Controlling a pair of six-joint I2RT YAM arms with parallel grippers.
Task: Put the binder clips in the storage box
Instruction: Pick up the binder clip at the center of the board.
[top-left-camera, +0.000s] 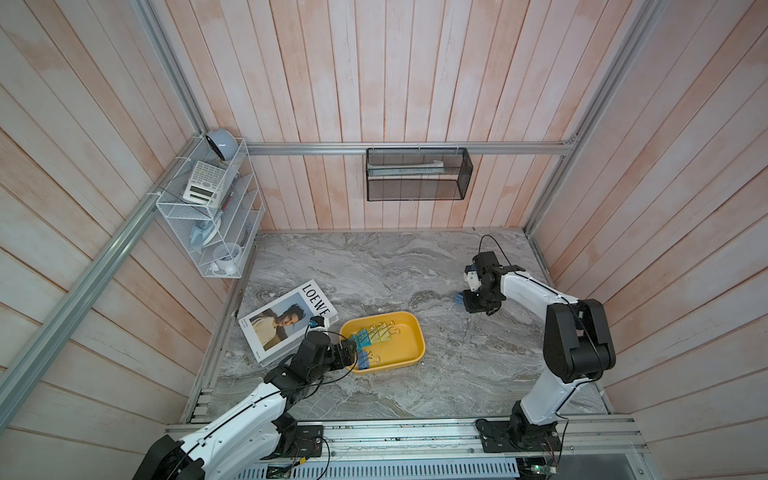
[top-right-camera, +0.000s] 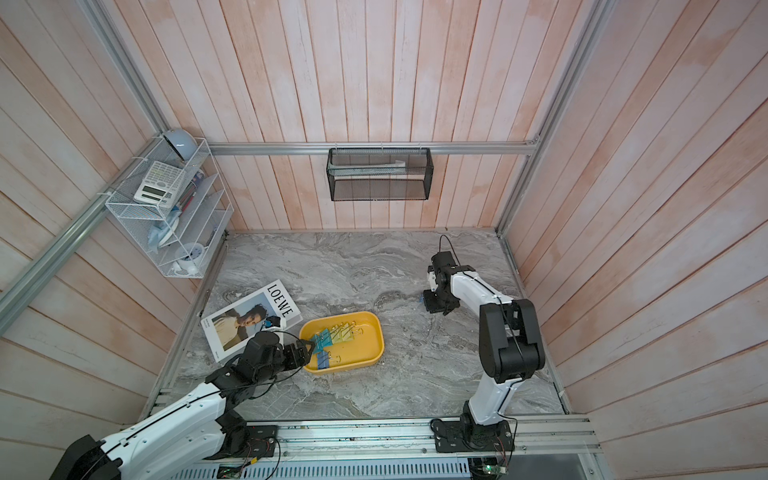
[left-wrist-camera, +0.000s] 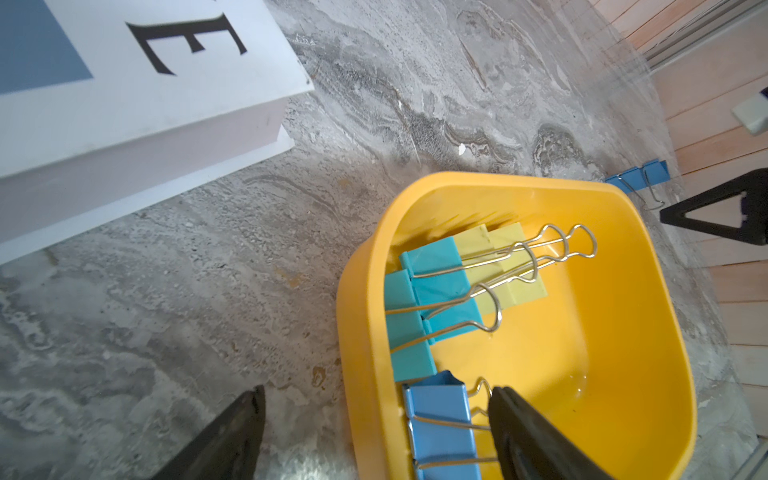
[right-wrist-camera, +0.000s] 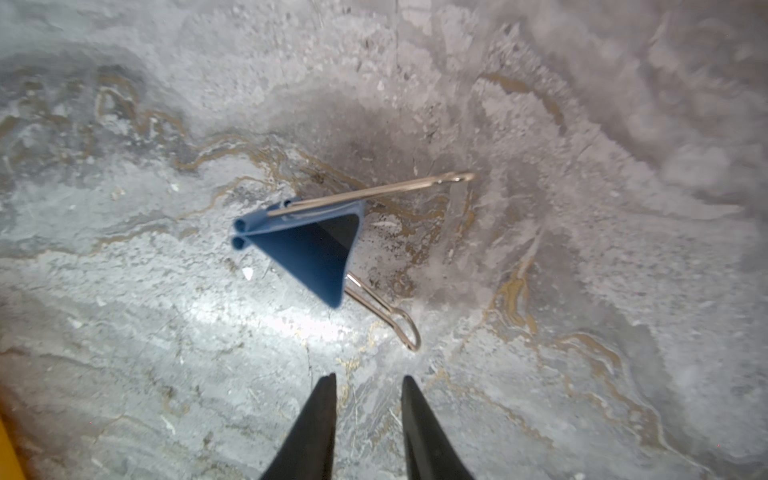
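Firstly, storage box (left-wrist-camera: 362, 291): shallow tray of smooth, glossy yellow plastic, rectangular with rounded corners; its near end lies directly under the left gripper (left-wrist-camera: 376, 390), whose tapered black fingers (left-wrist-camera: 528, 440) stand spread wide, one outside the rim over bare table, one inside the box over wire handles; nothing pinched; the box wall stands between the outer finger and the nearest clip.

Contents: five binder clips (top-left-camera: 372, 337), folded sheet bodies with thin silvery wire loops; blue clip (left-wrist-camera: 440, 419) between the left fingertips, against the box wall; two teal clips (left-wrist-camera: 440, 286) just beyond it; two pale yellow clips (left-wrist-camera: 515, 270) farther ahead, crossed by the teal ones' handles.

Sixth item, second blue clip (right-wrist-camera: 307, 249): outside the box, on the table just ahead of the right gripper (right-wrist-camera: 368, 378); wedge-shaped, handles splayed apart; the right fingers sit close together with a narrow gap, apart from the clip, gripping nothing.

Surroundings: thick white book (top-left-camera: 286, 322) lettered LOEWE, portrait on the cover, beside the left gripper on the side away from the box.

Table (top-left-camera: 415, 266): grey veined marble pattern, matt and speckled; room: pale pinkish plank walls (top-left-camera: 415, 83); aluminium rails (top-left-camera: 403, 148); white wire rack (top-left-camera: 212, 208) and black mesh basket (top-left-camera: 417, 174) hung well beyond both grippers.
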